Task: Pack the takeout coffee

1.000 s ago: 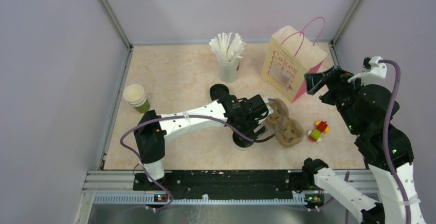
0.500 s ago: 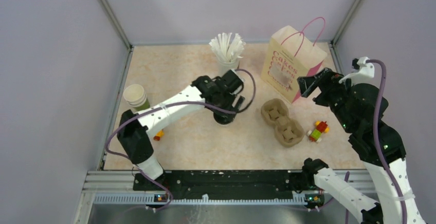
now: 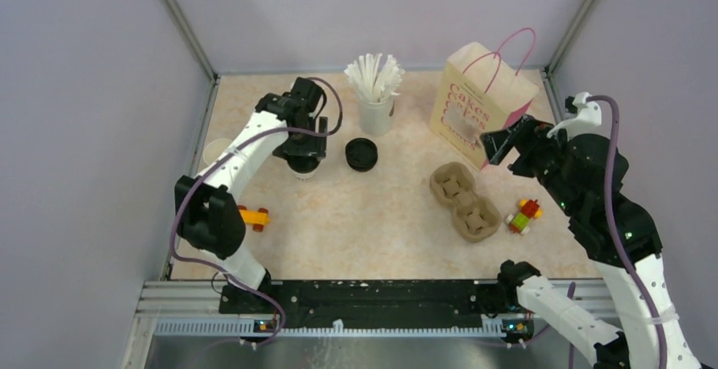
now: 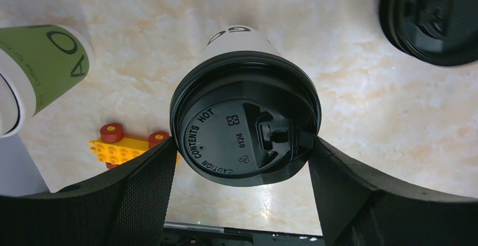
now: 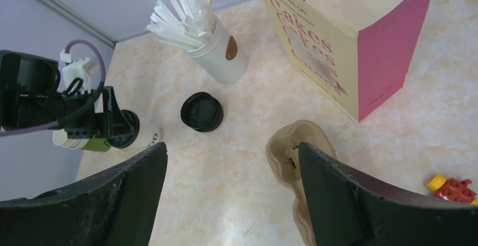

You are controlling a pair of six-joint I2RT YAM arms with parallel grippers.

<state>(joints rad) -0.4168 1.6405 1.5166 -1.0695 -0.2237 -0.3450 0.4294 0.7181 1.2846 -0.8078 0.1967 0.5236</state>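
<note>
The takeout coffee (image 4: pixel 245 127), a white paper cup with a black lid, sits between the fingers of my left gripper (image 4: pixel 242 144). Both pads press the lid's rim, so the gripper is shut on it. From above, that gripper (image 3: pixel 303 159) and the cup (image 3: pixel 303 170) are at the back left, near the stack of green cups. In the right wrist view the held cup (image 5: pixel 144 136) looks tilted. My right gripper (image 3: pixel 495 142) hangs open and empty in front of the paper bag (image 3: pixel 481 107), above the brown cup carrier (image 3: pixel 464 200).
A stack of loose black lids lies right of the held cup. A white cup of straws (image 3: pixel 375 102) is at the back. The green cup stack (image 4: pixel 42 71) and a yellow toy brick (image 3: pixel 252 216) lie to the left. A red-yellow brick (image 3: pixel 525 215) lies right of the carrier.
My left arm swung from beside the carrier across to the back left, carrying the lidded cup with it. The right gripper shifted slightly left and stayed open.
</note>
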